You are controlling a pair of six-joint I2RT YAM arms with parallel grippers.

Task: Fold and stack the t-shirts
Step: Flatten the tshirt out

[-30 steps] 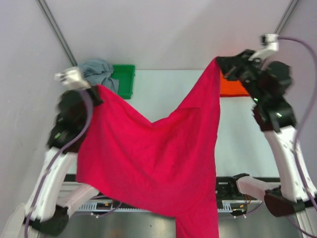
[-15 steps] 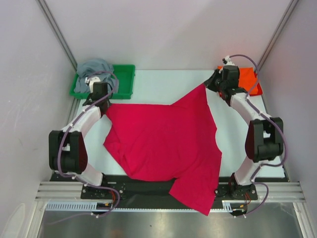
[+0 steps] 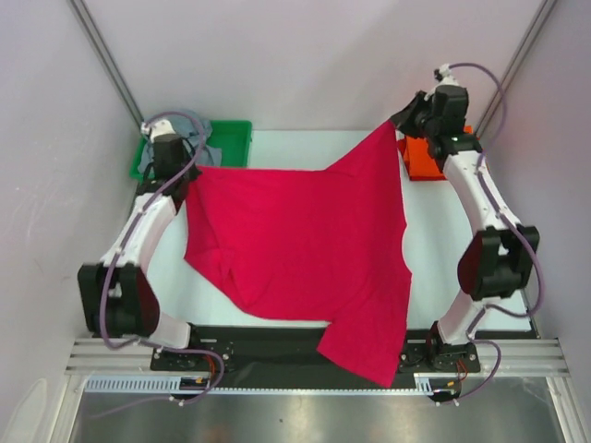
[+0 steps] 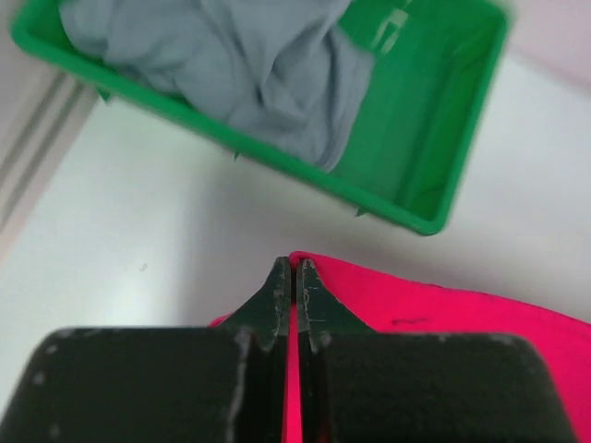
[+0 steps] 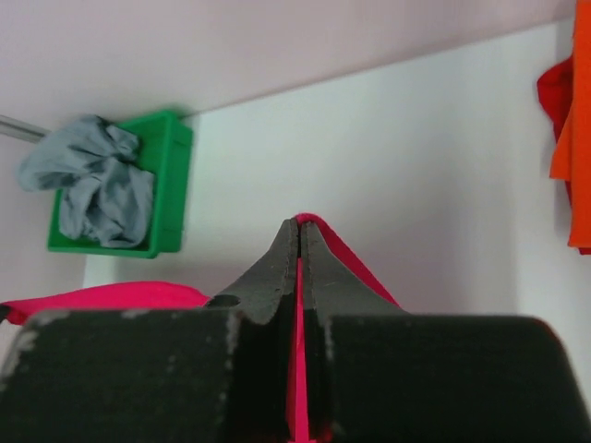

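The crimson-pink t-shirt (image 3: 305, 235) hangs spread between both grippers above the white table, its lower end draping over the near edge. My left gripper (image 3: 189, 169) is shut on its far left corner; the cloth shows between the jaws in the left wrist view (image 4: 294, 269). My right gripper (image 3: 395, 124) is shut on its far right corner, as the right wrist view (image 5: 299, 226) shows. The grey t-shirt (image 4: 231, 60) lies crumpled in the green tray (image 3: 231, 146). The orange t-shirt (image 3: 427, 163) lies at the far right, under my right arm.
The green tray (image 4: 434, 138) stands at the far left corner, just beyond my left gripper. Grey walls and slanted frame poles close in the sides and back. A metal rail runs along the near edge.
Both arms have swung down from a high raised pose, lowering and stretching the crimson-pink shirt flat over the table. Both grippers kept their hold on its corners.
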